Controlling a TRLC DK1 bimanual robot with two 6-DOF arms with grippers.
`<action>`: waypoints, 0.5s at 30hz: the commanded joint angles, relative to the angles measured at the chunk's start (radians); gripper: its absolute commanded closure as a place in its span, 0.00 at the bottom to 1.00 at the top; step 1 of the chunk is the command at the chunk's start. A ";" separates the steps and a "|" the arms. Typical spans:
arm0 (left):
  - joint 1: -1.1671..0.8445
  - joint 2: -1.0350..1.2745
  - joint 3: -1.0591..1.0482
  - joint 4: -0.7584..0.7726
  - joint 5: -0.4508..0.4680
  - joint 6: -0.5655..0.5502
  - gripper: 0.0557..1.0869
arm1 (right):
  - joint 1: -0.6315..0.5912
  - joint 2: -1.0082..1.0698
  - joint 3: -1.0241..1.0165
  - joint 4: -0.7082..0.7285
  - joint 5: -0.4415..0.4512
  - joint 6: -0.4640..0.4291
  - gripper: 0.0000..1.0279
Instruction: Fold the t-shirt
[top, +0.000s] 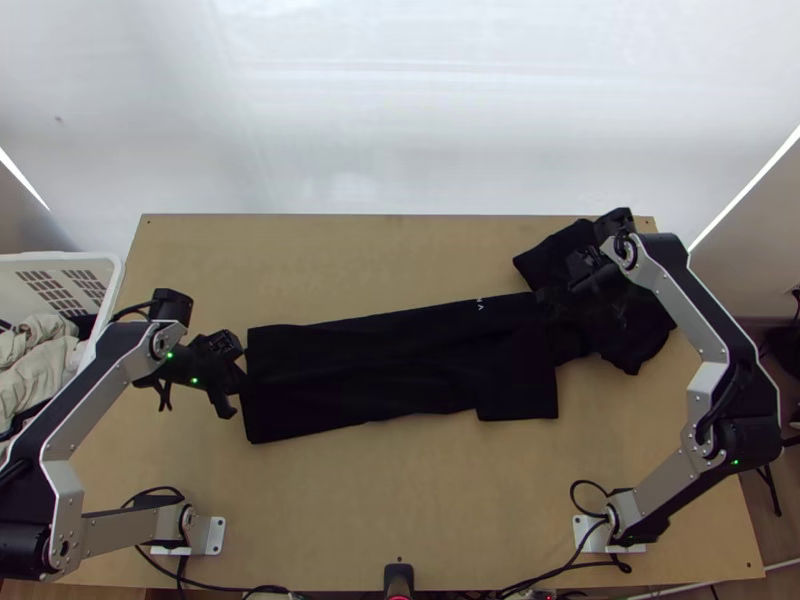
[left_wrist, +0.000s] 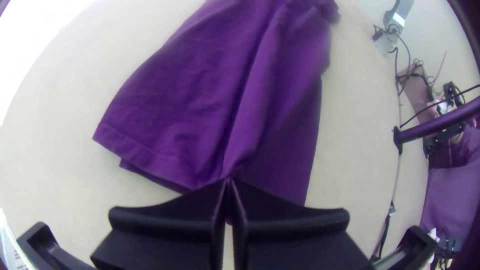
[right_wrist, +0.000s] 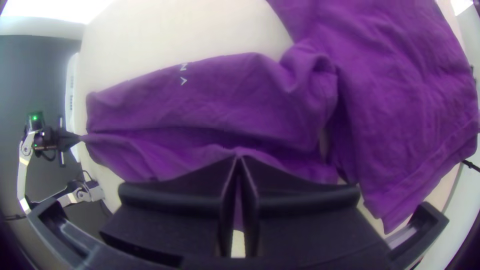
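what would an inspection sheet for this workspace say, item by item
surface: light wooden table, partly covered by the shirt
job's things: shirt lies as a long strip, bunched toward the top view's right
clutter: black device at the near edge
grippers: left gripper closed on one end of the strip; right gripper closed on the shirt near the bunched part
cables: loose cables by both arm bases
surroundings: white basket holding clothes, left of the table; white backdrop beyond the far edge
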 joint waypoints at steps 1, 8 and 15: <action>0.051 0.005 0.024 0.003 -0.004 0.016 0.96 | 0.018 0.009 0.047 0.016 0.010 0.022 0.97; 0.067 0.044 0.065 0.010 -0.002 0.006 0.96 | -0.001 0.054 0.081 0.028 0.033 0.045 0.97; 0.066 0.070 0.099 0.018 -0.002 0.003 0.96 | -0.018 0.071 0.095 0.050 0.044 0.062 0.97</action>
